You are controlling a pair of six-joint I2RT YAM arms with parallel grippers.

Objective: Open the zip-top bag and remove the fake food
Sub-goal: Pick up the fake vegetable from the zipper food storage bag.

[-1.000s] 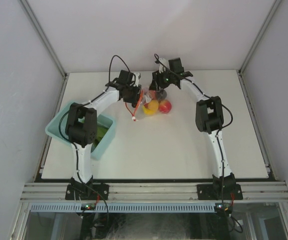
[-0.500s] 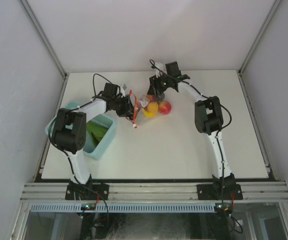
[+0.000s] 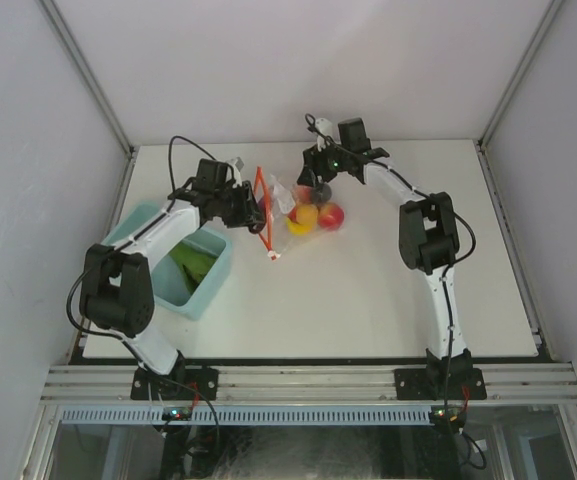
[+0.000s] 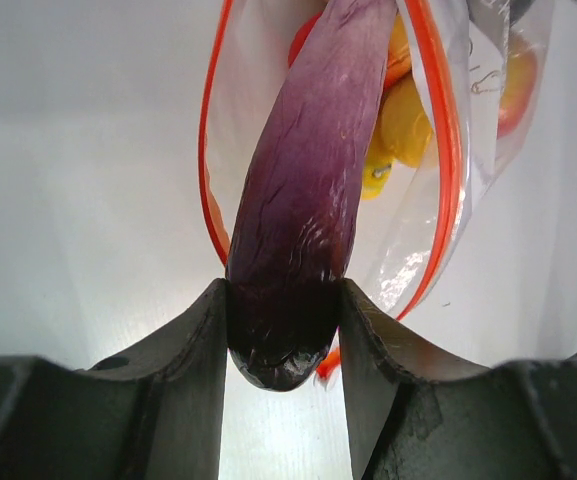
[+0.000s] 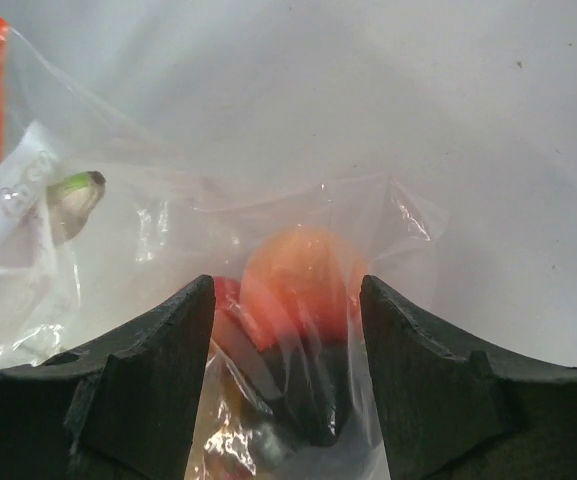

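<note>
While the left pincer (image 4: 283,290) is pressed onto the near end of the dark purple piece (image 4: 303,170), that piece runs toward 12 o'clock in the left wrist view, passing through the open mouth of the zip-top bag (image 4: 473,150). The red-orange zip strip (image 4: 440,140) loops around it on both sides. A yellow piece (image 4: 408,120) lies inside the bag at 2 o'clock of the purple one.

Seen from above, the bag lies on the counter (image 3: 368,300), toward 12 o'clock from the middle. The left pincer is at the bag's 9 o'clock end and the right pincer (image 3: 321,187) at its 1 o'clock. The strip stands up at the 9 o'clock end, with the small white slider (image 3: 272,257) at its 6 o'clock tip. A red apple (image 3: 332,215) shows through the plastic at 3 o'clock of the yellow piece.

At the right wrist the fingers stand apart, with crinkled plastic between them and an orange-peach fruit (image 5: 298,280) just past their tips. Whether they clamp the bag, I cannot tell.

A light blue bin (image 3: 211,285) sits at 8 o'clock of the bag, with a green piece (image 3: 193,268) inside it.
</note>
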